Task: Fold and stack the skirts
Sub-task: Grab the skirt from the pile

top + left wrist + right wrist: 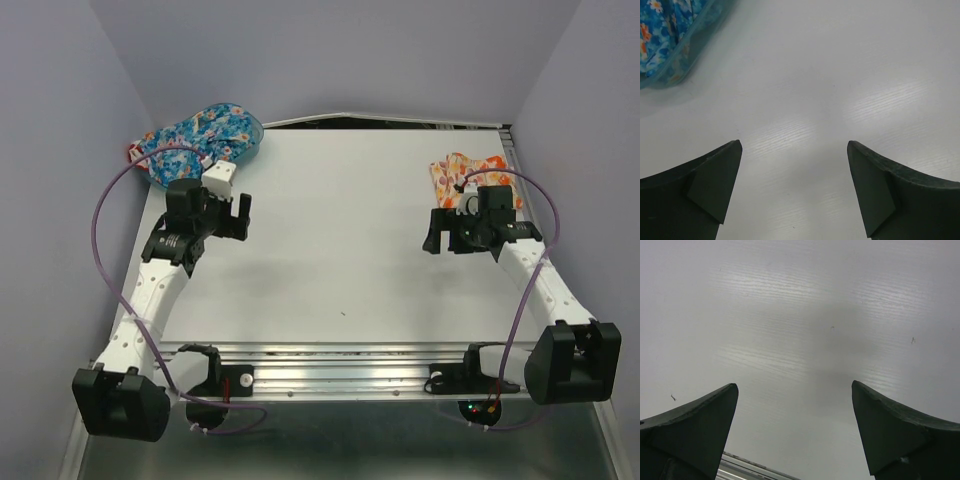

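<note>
Blue skirt (197, 135) lies beyond left tool (240, 217); orange skirt (462, 170) behind right tool (432, 232).

1. The top camera hangs high above and behind the near edge. From a distance it looks down and forward over the whole flat white table (340, 230).
2. The left wrist camera sits low and close over that table, facing out past the left gripper (795, 145). Its top-left corner catches the translucent teal plastic tub (695, 45) and the blue flowered cloth skirt (660, 25), which the top view shows at far left.
3. The right wrist camera, even closer, looks past the right gripper (795, 387). The ribbed silver metal rail (747, 471) at its bottom edge suggests, I think, that it faces away from the near edge.
</note>
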